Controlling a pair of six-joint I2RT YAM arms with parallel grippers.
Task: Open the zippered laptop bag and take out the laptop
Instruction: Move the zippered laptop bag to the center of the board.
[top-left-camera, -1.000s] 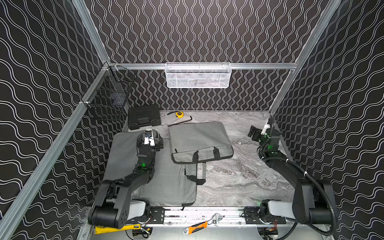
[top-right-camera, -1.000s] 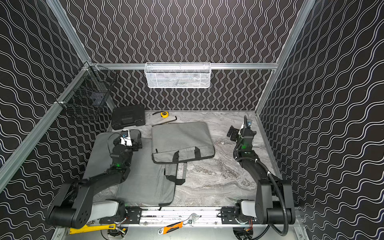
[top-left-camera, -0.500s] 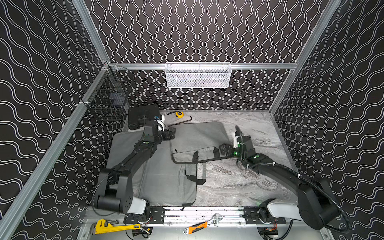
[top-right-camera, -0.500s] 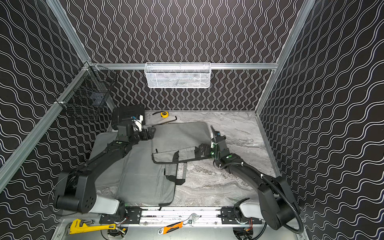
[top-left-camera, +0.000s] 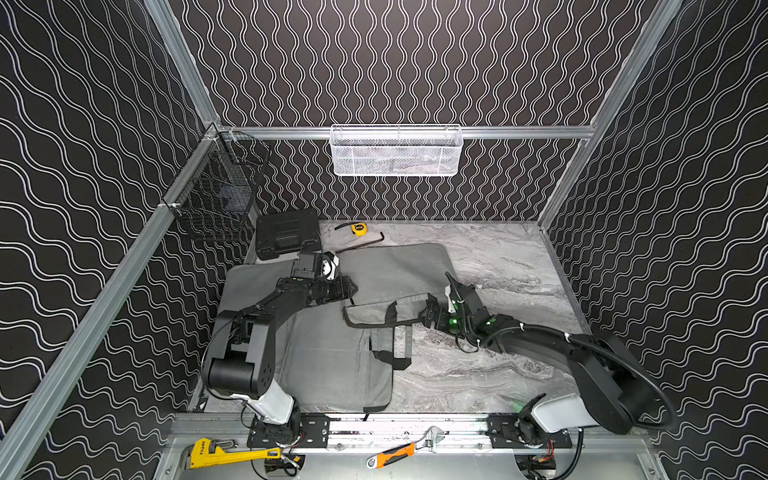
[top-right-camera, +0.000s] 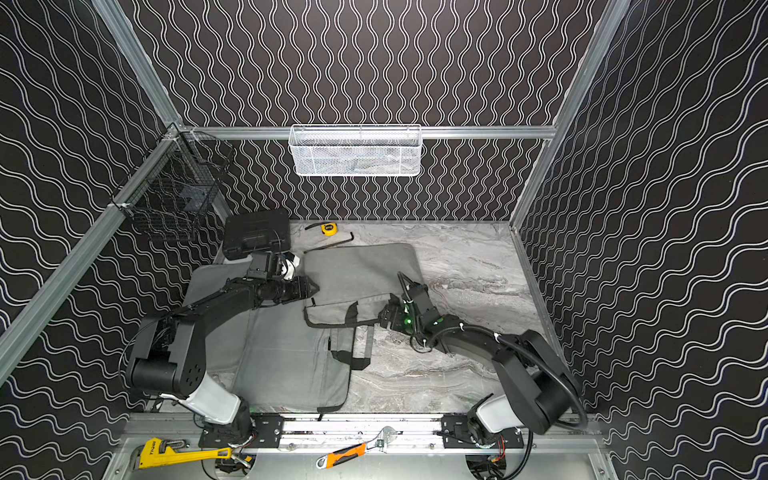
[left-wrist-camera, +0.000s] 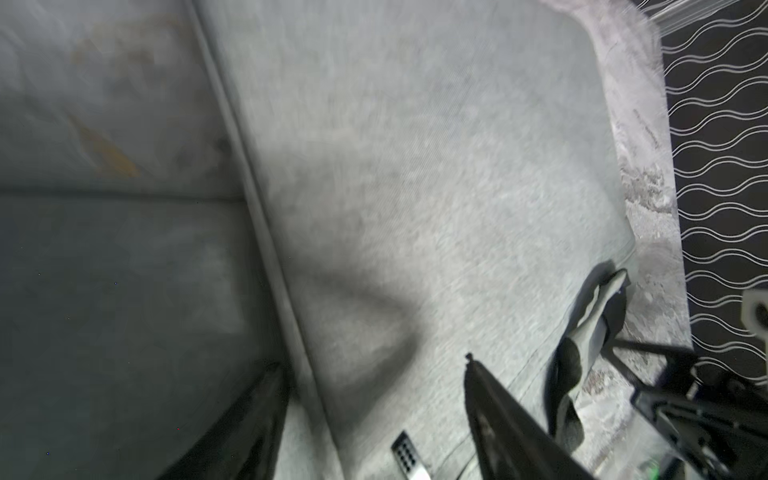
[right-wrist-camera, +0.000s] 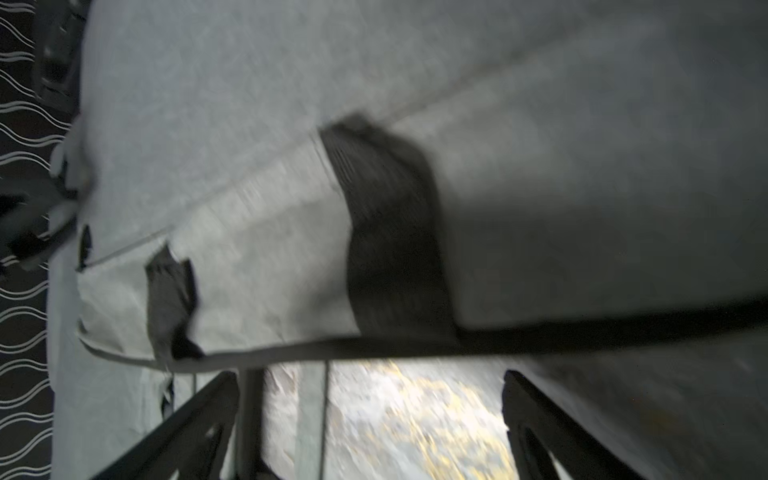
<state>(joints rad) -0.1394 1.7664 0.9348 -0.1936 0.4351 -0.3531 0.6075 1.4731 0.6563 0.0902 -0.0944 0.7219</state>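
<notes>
Two grey bags (top-left-camera: 399, 270) (top-left-camera: 332, 361), two wrenches (top-left-camera: 224, 453) (top-left-camera: 399, 451), one black case (top-left-camera: 286, 235); left gripper (left-wrist-camera: 374, 363), right gripper (right-wrist-camera: 370, 378) both wide, empty.

Left claw (top-left-camera: 352, 289) and right claw (top-left-camera: 424, 312) sit at the grey laptop bag's (top-left-camera: 399, 270) edges.

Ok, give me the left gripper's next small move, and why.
Probably close the left gripper on the edge of the laptop bag: its open jaws straddle that edge, gripping nothing yet, while the right gripper, open too, hovers by the handle strap.
</notes>
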